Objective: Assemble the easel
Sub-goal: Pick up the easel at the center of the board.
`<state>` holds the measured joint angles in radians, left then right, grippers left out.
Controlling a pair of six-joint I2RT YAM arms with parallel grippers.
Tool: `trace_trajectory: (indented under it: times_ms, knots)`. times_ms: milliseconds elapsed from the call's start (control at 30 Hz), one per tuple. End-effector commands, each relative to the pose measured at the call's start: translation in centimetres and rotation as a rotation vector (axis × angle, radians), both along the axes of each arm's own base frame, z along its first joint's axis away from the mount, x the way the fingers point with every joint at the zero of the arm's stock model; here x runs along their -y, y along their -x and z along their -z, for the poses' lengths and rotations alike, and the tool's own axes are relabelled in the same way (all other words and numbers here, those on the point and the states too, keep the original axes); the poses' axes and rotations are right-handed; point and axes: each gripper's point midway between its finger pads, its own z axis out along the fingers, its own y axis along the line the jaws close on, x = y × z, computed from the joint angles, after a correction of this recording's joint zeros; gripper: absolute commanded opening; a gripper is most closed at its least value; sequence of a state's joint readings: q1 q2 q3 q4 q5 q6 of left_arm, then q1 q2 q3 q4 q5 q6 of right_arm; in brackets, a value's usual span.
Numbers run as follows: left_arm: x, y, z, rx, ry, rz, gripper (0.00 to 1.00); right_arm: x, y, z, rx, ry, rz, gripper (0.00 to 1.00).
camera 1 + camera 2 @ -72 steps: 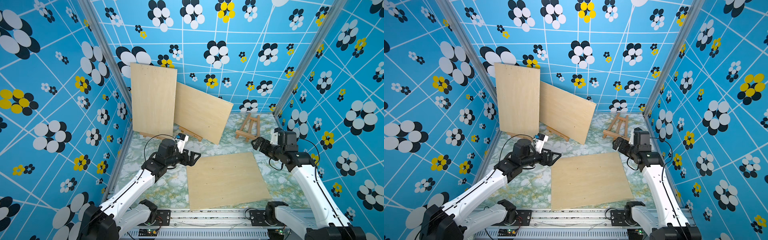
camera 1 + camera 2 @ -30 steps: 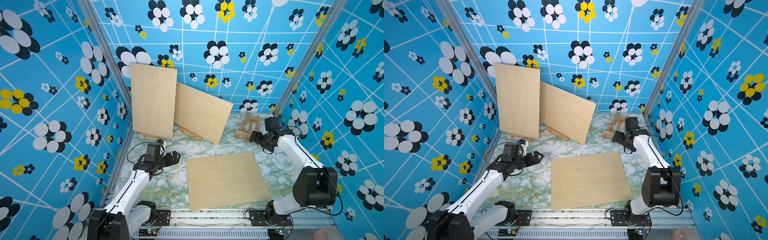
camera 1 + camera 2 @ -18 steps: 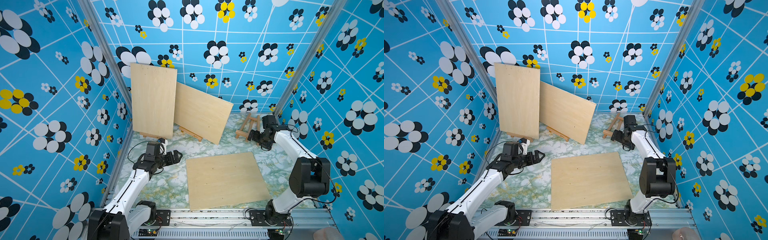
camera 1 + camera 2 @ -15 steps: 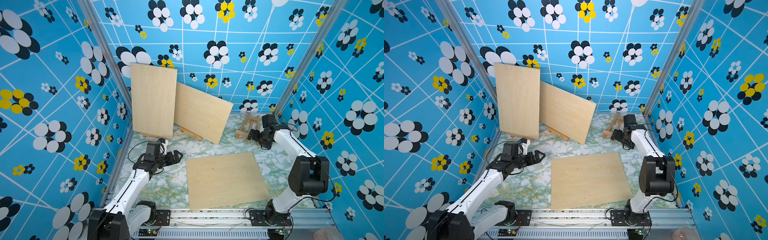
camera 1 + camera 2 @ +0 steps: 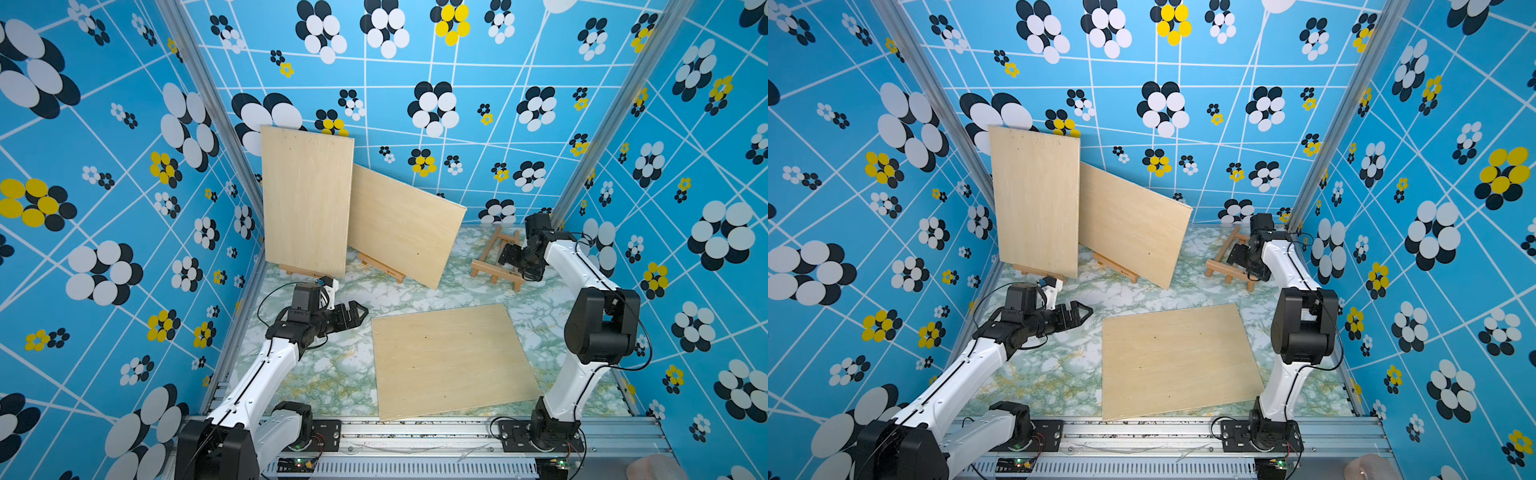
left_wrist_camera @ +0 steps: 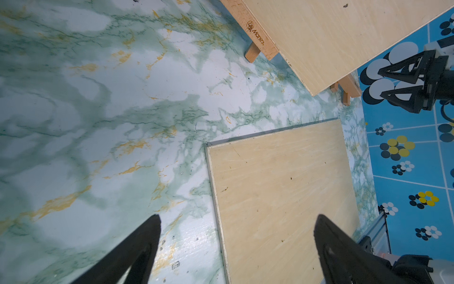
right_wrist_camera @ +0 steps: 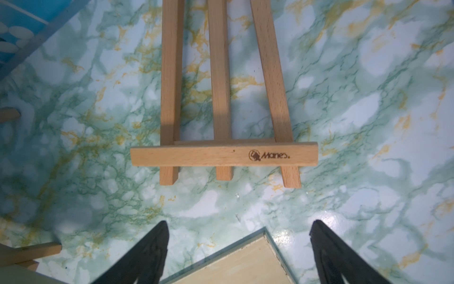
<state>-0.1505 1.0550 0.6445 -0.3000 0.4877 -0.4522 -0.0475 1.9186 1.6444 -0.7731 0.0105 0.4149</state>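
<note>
Far-right wooden easel [image 7: 218, 73] looks light, stiff; pinch its ledge bar [image 7: 196, 155]. Right gripper [image 7: 239, 226] hangs spread, empty.

Bare tabletop [image 7: 356, 196] around the easel [image 7: 223, 157]

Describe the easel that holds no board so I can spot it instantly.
Look to the far right corner of the marbled table, just past the flat board. The small wooden easel there, by the right end effector, is the only bare one; the other two easels each carry a propped board.
</note>
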Motion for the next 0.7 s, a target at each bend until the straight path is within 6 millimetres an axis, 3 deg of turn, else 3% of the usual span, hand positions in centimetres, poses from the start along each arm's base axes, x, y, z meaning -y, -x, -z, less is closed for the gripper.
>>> trace_trajectory:
  times_ms: [0, 300, 567, 600, 667]
  knots:
    - [0.2, -0.3, -0.7, 0.031, 0.017, 0.016, 0.99, 1.6, -0.7, -0.3, -0.022, 0.053, 0.013, 0.90]
    - [0.3, -0.3, -1.0, 0.041, 0.026, 0.023, 0.99, 3.8, -3.1, 1.2, -0.038, 0.061, 0.049, 0.87]
    - [0.7, -0.2, -0.8, 0.031, 0.043, 0.037, 0.99, 5.2, -3.8, 3.1, -0.074, 0.066, 0.054, 0.87]
    - [0.7, -0.2, -0.7, 0.027, 0.047, 0.036, 0.99, 5.4, -3.9, 4.4, -0.098, 0.061, 0.057, 0.87]
    - [0.9, -0.3, -0.8, 0.027, 0.058, 0.037, 0.99, 5.6, -4.2, 4.9, -0.104, 0.060, 0.058, 0.87]
